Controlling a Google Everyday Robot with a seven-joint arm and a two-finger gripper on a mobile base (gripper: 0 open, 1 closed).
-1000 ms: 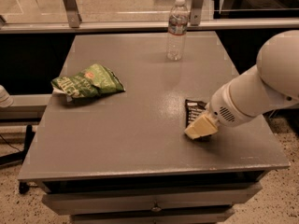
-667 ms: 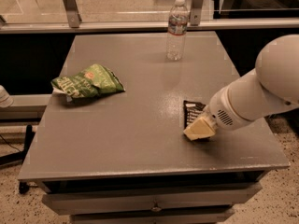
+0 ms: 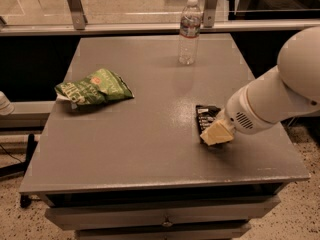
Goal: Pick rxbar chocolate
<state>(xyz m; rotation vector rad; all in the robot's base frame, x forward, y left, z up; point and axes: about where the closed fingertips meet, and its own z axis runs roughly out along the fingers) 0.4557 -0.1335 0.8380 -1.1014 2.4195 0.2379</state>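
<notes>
The rxbar chocolate is a small flat black bar with white text lines. It lies on the grey table at the right, partly covered by my gripper. My gripper comes in from the right on a bulky white arm. Its cream-coloured tip rests low over the near end of the bar. Only the far half of the bar shows.
A green snack bag lies at the table's left. A clear water bottle stands upright at the back centre. A glass railing runs behind the table. The table's front edge has a drawer below.
The arm and gripper have risen very slightly over the bar. The bar has shifted slightly; the bag and bottle have not moved.
</notes>
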